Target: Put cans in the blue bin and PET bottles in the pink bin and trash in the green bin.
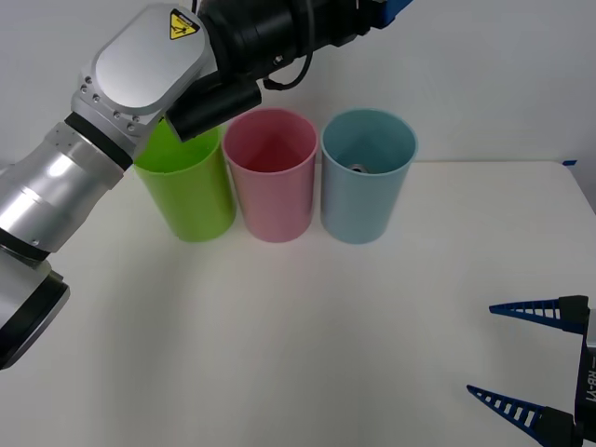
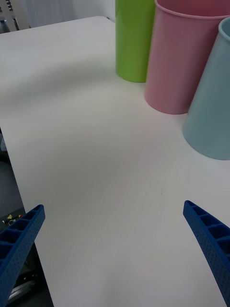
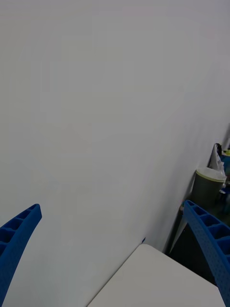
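Three tall bins stand in a row at the back of the table: the green bin point(image 1: 186, 196) point(image 2: 134, 41), the pink bin point(image 1: 272, 191) point(image 2: 179, 62) and the blue bin point(image 1: 366, 196) point(image 2: 213, 110). The silver end of a can point(image 1: 358, 169) shows deep inside the blue bin. PET bottles and trash are out of view. My left arm point(image 1: 149, 65) is raised high above the green and pink bins. Its gripper point(image 3: 115, 249) is open, holds nothing, and faces the wall. My right gripper point(image 1: 526, 358) point(image 2: 112, 249) hovers open and unloaded over the table's near right part, apart from the bins.
The white table point(image 1: 307, 335) is bare in front of the bins. Its far corner point(image 3: 158, 278) meets the white wall. A grey waste bin point(image 3: 208, 187) stands on the floor beyond the table. The table's right edge point(image 1: 582, 182) lies past the blue bin.
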### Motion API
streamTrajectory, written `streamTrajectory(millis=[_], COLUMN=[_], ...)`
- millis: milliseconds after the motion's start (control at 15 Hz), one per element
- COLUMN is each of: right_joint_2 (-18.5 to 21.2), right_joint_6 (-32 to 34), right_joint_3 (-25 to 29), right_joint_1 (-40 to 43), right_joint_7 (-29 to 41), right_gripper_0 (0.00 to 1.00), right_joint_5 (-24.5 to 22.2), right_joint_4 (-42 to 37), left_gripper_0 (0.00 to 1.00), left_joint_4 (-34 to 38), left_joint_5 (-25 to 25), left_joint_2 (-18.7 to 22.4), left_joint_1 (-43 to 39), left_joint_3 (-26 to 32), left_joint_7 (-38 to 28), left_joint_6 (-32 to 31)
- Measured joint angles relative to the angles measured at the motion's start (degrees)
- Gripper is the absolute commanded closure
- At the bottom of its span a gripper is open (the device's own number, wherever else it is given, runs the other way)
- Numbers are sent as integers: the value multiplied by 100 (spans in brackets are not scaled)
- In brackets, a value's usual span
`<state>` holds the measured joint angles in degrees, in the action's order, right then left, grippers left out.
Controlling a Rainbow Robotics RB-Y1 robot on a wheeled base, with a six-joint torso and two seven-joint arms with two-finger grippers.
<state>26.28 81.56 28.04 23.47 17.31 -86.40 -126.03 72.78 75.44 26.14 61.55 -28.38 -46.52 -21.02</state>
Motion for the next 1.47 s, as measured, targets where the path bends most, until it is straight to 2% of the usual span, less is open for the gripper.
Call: streamTrajectory(millis=[133,333,467,600,733,1133,1467], right_joint_2=[0,0,0,0,0,0,0], right_joint_6=[0,0,0,0,0,0,0], right_joint_3=[0,0,0,0,0,0,0], right_joint_1=[0,0,0,0,0,0,0], right_joint_7=[0,0,0,0,0,0,0], right_gripper_0=[0,0,0,0,0,0,0], right_joint_5=[0,0,0,0,0,0,0], right_joint_4=[0,0,0,0,0,0,0], left_gripper_0=[0,0,0,0,0,0,0], left_joint_4=[465,1396,1943,2275,2599,3391,3699], left_joint_5=[-200,-271,-661,-888,-878,-837,-825], left_joint_2=[365,874,1341,1638,1699,1744,1745], left_joint_1=[-332,-1095,-1514,-1824,-2282,-3890,-5178], left_joint_3=[190,845,1030,1281,1766,3406,4418], left_joint_7=[9,-15,-5,24,45,129,249], left_joint_6=[-285,-897,-920,-923,-1117,-2675,-3898])
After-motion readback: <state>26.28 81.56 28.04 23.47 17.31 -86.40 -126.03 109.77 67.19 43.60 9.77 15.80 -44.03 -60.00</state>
